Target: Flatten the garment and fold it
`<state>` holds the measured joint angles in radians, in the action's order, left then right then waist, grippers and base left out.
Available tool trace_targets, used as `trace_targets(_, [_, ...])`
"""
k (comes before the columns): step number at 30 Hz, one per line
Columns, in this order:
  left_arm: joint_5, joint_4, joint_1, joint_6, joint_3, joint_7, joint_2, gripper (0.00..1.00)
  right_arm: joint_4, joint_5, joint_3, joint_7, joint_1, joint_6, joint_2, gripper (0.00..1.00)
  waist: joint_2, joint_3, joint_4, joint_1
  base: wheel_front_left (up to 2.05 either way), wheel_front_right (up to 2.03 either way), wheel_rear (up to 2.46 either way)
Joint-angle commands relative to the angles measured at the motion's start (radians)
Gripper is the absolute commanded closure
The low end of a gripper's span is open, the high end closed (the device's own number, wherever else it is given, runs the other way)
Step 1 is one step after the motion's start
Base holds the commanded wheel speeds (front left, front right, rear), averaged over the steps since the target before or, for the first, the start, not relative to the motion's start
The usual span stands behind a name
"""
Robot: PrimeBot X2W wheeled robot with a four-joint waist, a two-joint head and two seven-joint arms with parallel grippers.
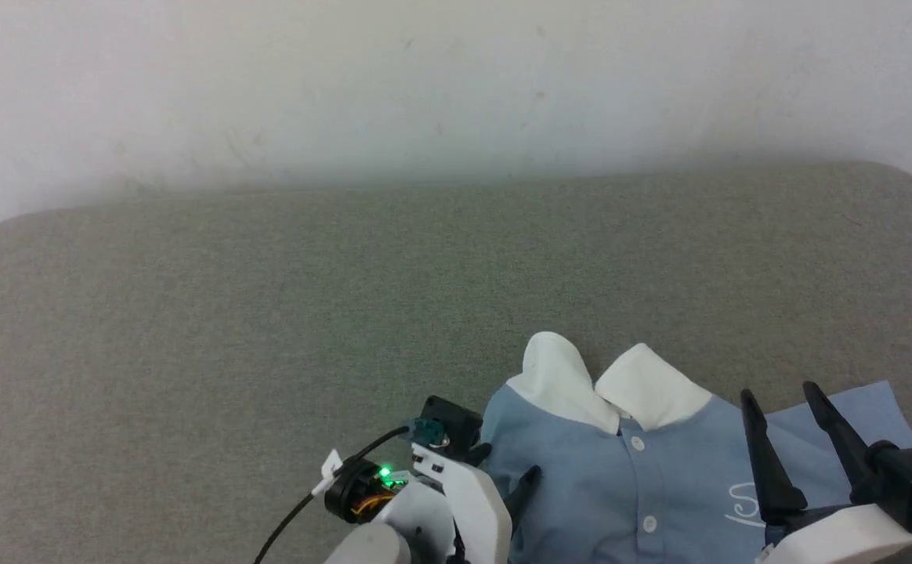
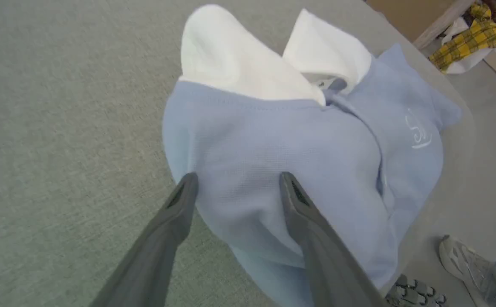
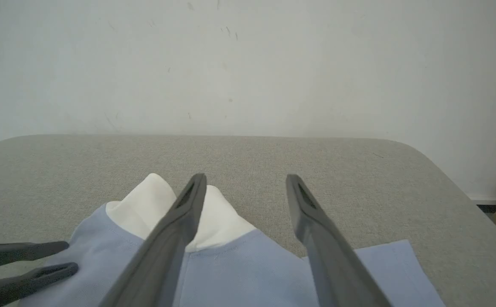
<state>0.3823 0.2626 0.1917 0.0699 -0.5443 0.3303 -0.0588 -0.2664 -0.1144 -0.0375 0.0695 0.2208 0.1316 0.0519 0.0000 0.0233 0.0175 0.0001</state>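
Both the left tool (image 1: 507,462) and the right tool (image 1: 777,389) stand spread and empty over opposite sides of the garment (image 1: 660,486) at the worktop's (image 1: 268,313) near edge, positioned so you can pull it flat.

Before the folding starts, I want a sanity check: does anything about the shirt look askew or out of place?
Yes. The garment lies bunched at the near edge of the table instead of spread flat, its white collar flaps stick up, and one sleeve juts out flat to the right.
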Motion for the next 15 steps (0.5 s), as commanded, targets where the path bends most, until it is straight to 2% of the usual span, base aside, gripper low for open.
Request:
trace_targets(1, [-0.009, 0.033, 0.029, -0.009, -0.013, 0.034, 0.002, 0.00, 0.001, -0.008, 0.001, -0.003, -0.015, -0.001, -0.002, 0.00, 0.0000, 0.034, -0.035, -0.0001, 0.00, 0.00, 0.00])
trace_targets(8, [-0.017, 0.192, 0.086, -0.019, -0.058, 0.193, -0.002, 0.00, 0.023, -0.028, 0.003, -0.016, -0.027, -0.001, -0.002, 0.00, 0.0000, 0.068, -0.075, -0.0001, 0.00, 0.00, 0.00])
trace_targets(9, [-0.014, 0.208, 0.089, -0.017, -0.061, 0.214, -0.005, 0.20, 0.026, -0.030, 0.003, -0.018, -0.029, -0.001, -0.002, 0.00, 0.0000, 0.070, -0.077, -0.0001, 0.00, 0.00, 0.00])
trace_targets(10, [-0.010, 0.221, 0.091, -0.014, -0.063, 0.233, -0.010, 0.51, 0.028, -0.032, 0.003, -0.020, -0.030, -0.001, -0.002, 0.00, 0.0000, 0.071, -0.078, -0.0001, 0.00, 0.00, 0.00])
trace_targets(12, [0.001, 0.241, 0.093, -0.007, -0.063, 0.265, -0.021, 1.00, 0.031, -0.035, 0.000, -0.024, -0.033, -0.001, -0.002, 0.00, 0.0000, 0.070, -0.077, -0.0001, 0.00, 0.00, 0.00])
trace_targets(15, [0.009, 0.239, 0.102, -0.007, -0.047, 0.259, -0.044, 1.00, 0.034, -0.043, 0.003, -0.028, -0.039, -0.001, -0.002, 0.00, 0.0000, 0.062, -0.068, -0.0001, 0.00, 0.00, 0.00])
